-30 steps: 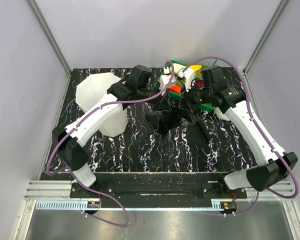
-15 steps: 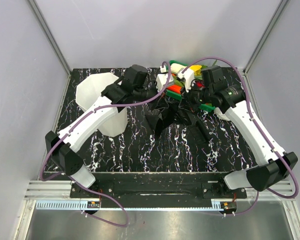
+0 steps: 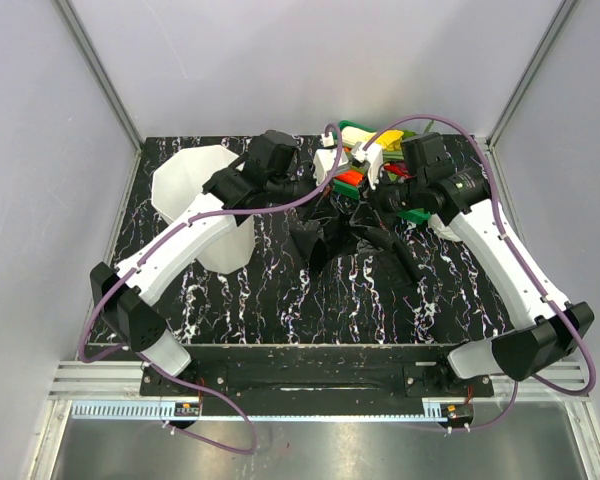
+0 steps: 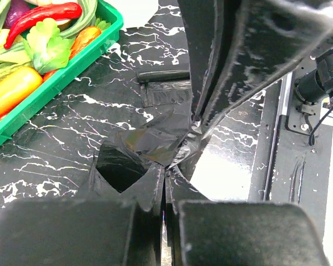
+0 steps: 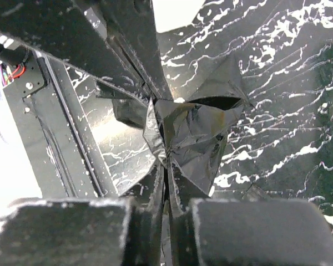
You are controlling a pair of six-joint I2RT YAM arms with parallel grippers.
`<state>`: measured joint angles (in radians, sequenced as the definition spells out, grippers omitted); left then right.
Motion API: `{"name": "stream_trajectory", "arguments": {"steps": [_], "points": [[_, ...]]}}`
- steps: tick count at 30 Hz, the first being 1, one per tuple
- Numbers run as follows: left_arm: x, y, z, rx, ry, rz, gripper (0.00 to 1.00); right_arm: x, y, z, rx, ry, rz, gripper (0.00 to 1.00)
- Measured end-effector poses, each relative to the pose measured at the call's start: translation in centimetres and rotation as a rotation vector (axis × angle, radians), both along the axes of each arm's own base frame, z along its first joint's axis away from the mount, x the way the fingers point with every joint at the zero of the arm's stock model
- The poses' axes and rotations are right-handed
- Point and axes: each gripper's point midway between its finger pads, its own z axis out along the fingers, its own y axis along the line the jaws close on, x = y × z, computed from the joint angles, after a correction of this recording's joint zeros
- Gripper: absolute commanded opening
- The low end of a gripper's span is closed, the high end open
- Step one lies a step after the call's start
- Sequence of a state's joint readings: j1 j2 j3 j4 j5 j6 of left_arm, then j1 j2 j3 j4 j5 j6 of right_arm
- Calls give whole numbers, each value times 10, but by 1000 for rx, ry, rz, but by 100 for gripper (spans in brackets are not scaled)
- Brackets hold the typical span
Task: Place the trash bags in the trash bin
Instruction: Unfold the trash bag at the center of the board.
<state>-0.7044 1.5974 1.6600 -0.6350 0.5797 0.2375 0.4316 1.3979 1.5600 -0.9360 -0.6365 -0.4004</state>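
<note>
**Bag held between two pincers, bin off to the left**

Film from one trash bag (image 3: pixel 325 235) is held between both arms over the middle of the desk (image 3: pixel 280 300), just in front of the green tray (image 3: pixel 412 213) of vegetables. The left pincer (image 4: pixel 165 199) is clamped tight on a crumpled corner of it. The right pincer (image 5: pixel 166 194) shows only a narrow slit with black film running into it, so it reads as pinching the bag too. Seen from above, the bag is bunched where the two pincers grip it close together, and loose folds droop down to the desk.

The trash bin (image 3: pixel 195 185) stands upright at the back left, well apart from the bag and beside the left forearm. The move ahead turns on that — the bin lies left of both pincers, and the left arm is plainly nearer. My judgement is that the left arm should carry the bag leftward over the rim while the right lets go.
</note>
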Motion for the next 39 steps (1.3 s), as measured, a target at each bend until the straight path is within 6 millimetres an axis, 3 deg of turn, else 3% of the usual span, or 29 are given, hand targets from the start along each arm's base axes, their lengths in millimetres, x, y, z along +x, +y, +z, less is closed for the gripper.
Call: {"name": "stream_trajectory", "arguments": {"steps": [3, 16, 29, 33, 39], "points": [[-3, -1, 1, -7, 6, -13, 0, 1, 2, -2, 4, 15, 4, 0], [-13, -3, 6, -44, 45, -70, 0, 11, -2, -10, -26, -9, -35, 0], [-35, -18, 7, -57, 67, -140, 0, 11, 7, 18, 38, -36, -1, 0], [-31, -17, 5, -44, 43, -125, 0, 8, 10, 19, 53, -28, 19, 0], [-9, -6, -2, -1, 11, -37, 0, 0, 6, 10, 48, -19, 19, 0]]}}
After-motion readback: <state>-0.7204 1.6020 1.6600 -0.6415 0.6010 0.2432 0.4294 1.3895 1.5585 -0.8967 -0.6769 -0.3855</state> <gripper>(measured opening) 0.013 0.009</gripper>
